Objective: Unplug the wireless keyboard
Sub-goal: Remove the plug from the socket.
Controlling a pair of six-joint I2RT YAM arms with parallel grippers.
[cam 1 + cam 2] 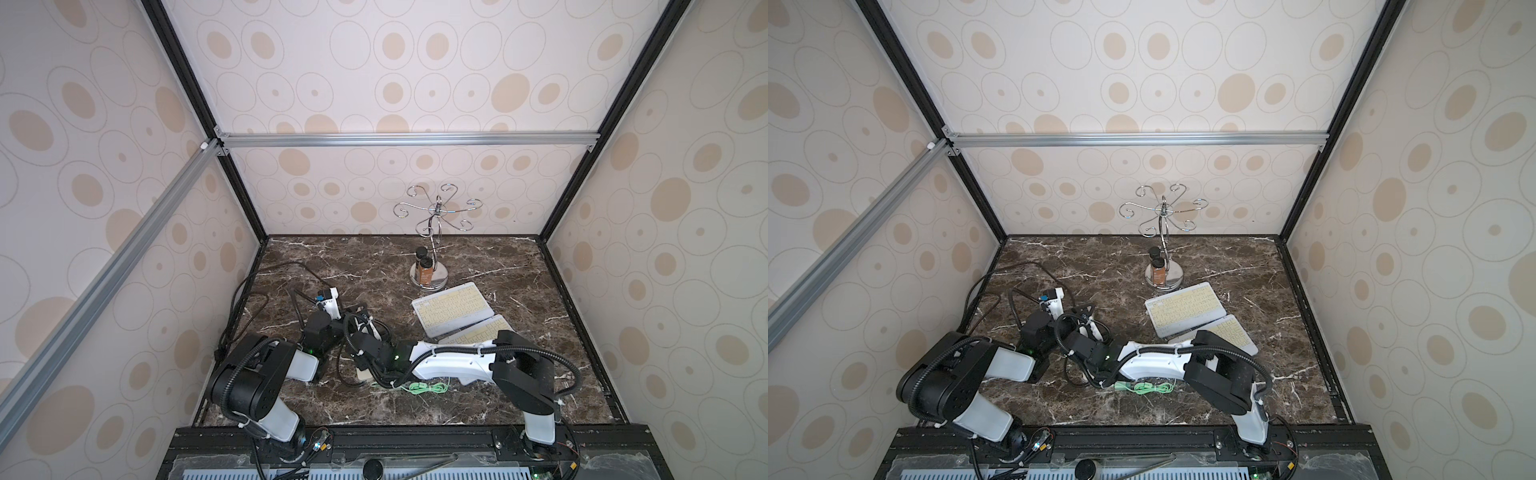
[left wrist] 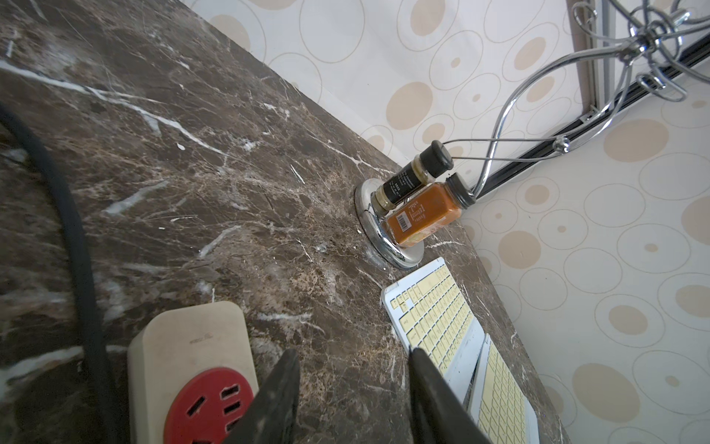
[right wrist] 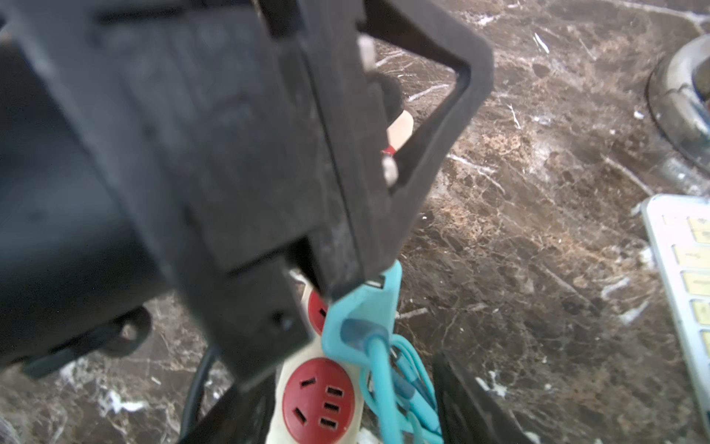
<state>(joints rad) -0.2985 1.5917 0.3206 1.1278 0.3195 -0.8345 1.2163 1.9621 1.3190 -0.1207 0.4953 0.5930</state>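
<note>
So the right gripper (image 3: pixel 340 376) is half open, straddling the teal plug (image 3: pixel 361 315) on the power strip (image 3: pixel 320 396), lower centre; left gripper (image 2: pixel 352 351) gapes empty. The keyboard (image 1: pixel 453 309) sits centre-right on the table (image 1: pixel 374 257). I'd pinch the plug body, pull straight.

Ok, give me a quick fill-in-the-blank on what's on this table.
The power strip has ____ sockets.
The keyboards have ____ keys.
On the base of the chrome stand sit ____ bottles.
Missing words: red; yellow; two.
</note>
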